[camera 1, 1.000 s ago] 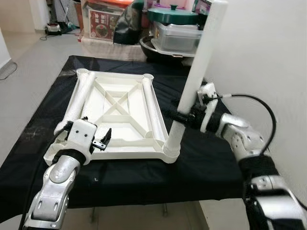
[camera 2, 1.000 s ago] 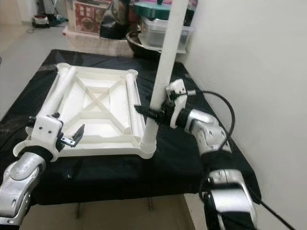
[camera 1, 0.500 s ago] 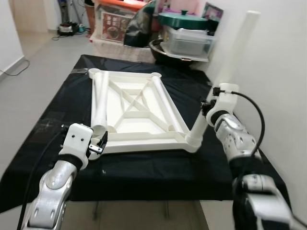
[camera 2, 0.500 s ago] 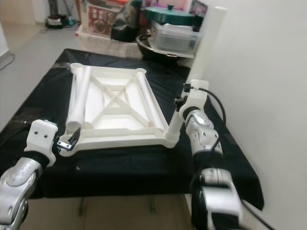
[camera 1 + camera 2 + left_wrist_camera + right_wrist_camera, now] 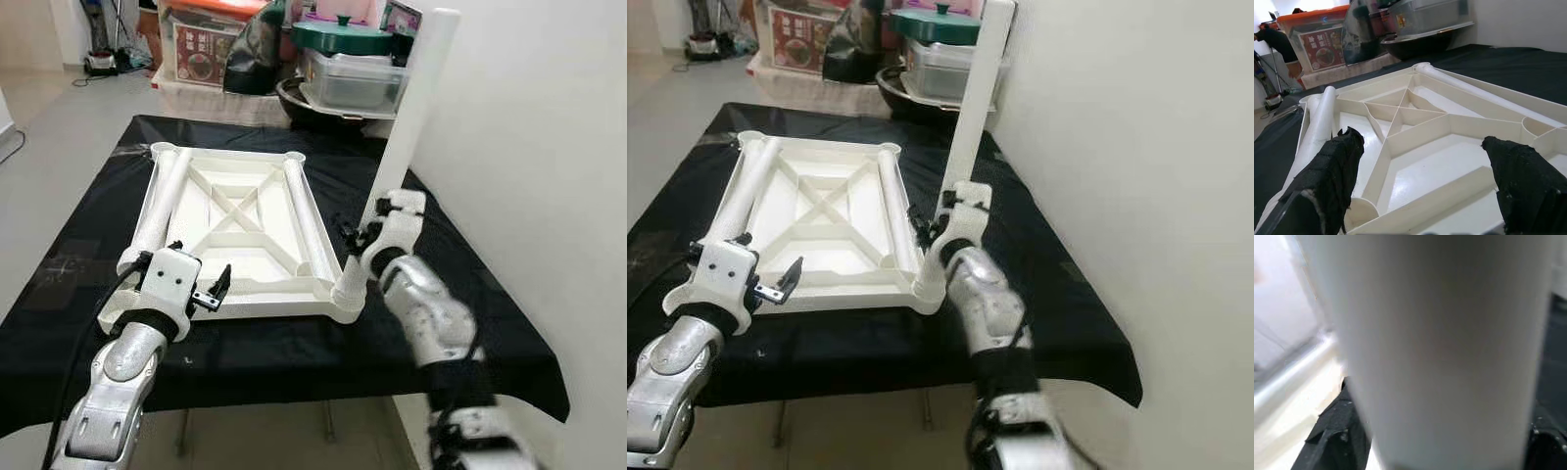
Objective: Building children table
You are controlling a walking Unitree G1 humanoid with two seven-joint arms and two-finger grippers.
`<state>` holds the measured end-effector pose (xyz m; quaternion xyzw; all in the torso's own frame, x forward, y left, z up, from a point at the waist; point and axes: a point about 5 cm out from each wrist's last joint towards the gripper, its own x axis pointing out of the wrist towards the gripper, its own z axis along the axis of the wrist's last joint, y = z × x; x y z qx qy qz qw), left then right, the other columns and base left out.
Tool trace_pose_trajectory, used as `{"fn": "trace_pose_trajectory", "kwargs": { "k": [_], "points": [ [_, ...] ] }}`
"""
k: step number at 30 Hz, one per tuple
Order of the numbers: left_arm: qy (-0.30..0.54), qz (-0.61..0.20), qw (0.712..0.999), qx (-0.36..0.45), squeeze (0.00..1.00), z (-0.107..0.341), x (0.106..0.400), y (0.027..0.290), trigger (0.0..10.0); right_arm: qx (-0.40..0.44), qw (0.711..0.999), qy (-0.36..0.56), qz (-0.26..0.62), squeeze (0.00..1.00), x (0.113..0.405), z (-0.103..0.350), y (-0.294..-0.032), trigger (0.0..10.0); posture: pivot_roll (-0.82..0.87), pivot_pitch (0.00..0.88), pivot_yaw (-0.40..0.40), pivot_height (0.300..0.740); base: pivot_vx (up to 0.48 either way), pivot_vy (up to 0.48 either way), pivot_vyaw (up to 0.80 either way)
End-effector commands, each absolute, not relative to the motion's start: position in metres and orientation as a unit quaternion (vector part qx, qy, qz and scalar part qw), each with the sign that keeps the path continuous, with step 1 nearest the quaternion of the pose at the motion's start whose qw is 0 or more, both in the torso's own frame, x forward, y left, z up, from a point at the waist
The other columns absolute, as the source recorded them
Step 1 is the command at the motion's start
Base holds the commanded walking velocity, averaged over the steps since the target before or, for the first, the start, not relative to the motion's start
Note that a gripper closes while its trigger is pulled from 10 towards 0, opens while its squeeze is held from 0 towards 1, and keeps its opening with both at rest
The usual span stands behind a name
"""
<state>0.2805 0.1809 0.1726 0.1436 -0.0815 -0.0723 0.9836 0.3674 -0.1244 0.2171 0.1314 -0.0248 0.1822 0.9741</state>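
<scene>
R fingers (image 5: 355, 238) clamp upright leg (image 5: 404, 137); L fingers (image 5: 212, 290) apart over tabletop (image 5: 240, 220) (upside down).

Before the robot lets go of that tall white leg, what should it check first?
1. Leg standing in the corner socket of the tabletop: ok, nearly upright.
2. Pushed fully into the socket: cannot tell.
3. Right gripper around the leg: ok.
4. Left gripper open at the tabletop's near edge: ok, holding nothing.
5. Two spare legs lying in the tabletop: ok.
6. Tabletop flat on the black cloth: ok.
</scene>
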Motion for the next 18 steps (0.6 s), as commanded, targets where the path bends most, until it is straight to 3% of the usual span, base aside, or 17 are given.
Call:
{"fn": "trace_pose_trajectory", "kwargs": {
  "k": [1,5,7,9,10,11,12,15,16,18],
  "points": [
    [-0.078,-0.078,0.984,0.143,0.00,0.170,0.281,0.178,10.0,0.140,0.961,-0.047,0.233,0.00,0.366,0.228,-0.123,10.0,0.12,0.000,-0.172,0.740,0.000,0.000,0.00],
    [-0.077,-0.082,0.983,0.145,0.00,0.169,0.281,0.176,10.0,0.107,0.935,-0.042,0.337,0.00,0.358,0.229,-0.134,10.0,0.12,0.000,-0.173,0.740,0.000,0.000,0.00],
    [-0.076,-0.087,0.982,0.148,0.00,0.169,0.282,0.176,10.0,0.044,0.899,-0.008,0.435,0.00,0.357,0.221,-0.144,10.0,0.13,0.000,-0.174,0.740,0.000,0.000,0.00],
    [-0.075,-0.088,0.982,0.148,0.00,0.168,0.283,0.176,10.0,0.028,0.889,0.003,0.457,0.00,0.358,0.218,-0.147,10.0,0.13,0.000,-0.174,0.740,0.000,0.000,0.00],
    [-0.070,-0.082,0.983,0.150,0.00,0.166,0.284,0.177,10.0,0.018,0.890,0.013,0.454,0.00,0.364,0.215,-0.149,4.5,0.13,0.000,-0.174,0.740,0.000,0.000,0.00],
    [-0.070,-0.082,0.983,0.150,0.00,0.166,0.284,0.177,10.0,0.018,0.890,0.013,0.454,0.00,0.364,0.215,-0.149,4.5,0.13,0.000,-0.174,0.740,0.000,0.000,0.00],
    [-0.064,-0.080,0.984,0.144,0.00,0.164,0.284,0.178,10.0,0.017,0.901,0.023,0.434,0.00,0.372,0.212,-0.149,0.0,0.14,0.000,-0.180,0.740,0.000,0.000,0.00],
    [-0.054,-0.084,0.985,0.137,0.00,0.160,0.284,0.178,10.0,0.017,0.917,0.032,0.398,0.00,0.379,0.211,-0.148,0.0,0.14,0.000,-0.184,0.740,0.000,0.000,0.00],
    [-0.043,-0.089,0.986,0.132,0.00,0.156,0.283,0.179,10.0,0.016,0.943,0.048,0.328,0.00,0.389,0.208,-0.151,0.0,0.15,0.000,-0.186,0.740,0.000,0.000,0.00],
    [-0.036,-0.094,0.986,0.129,0.00,0.154,0.282,0.179,10.0,0.015,0.958,0.058,0.280,0.00,0.394,0.206,-0.153,0.0,0.15,0.000,-0.186,0.740,0.000,0.000,0.00]
  ]
}}
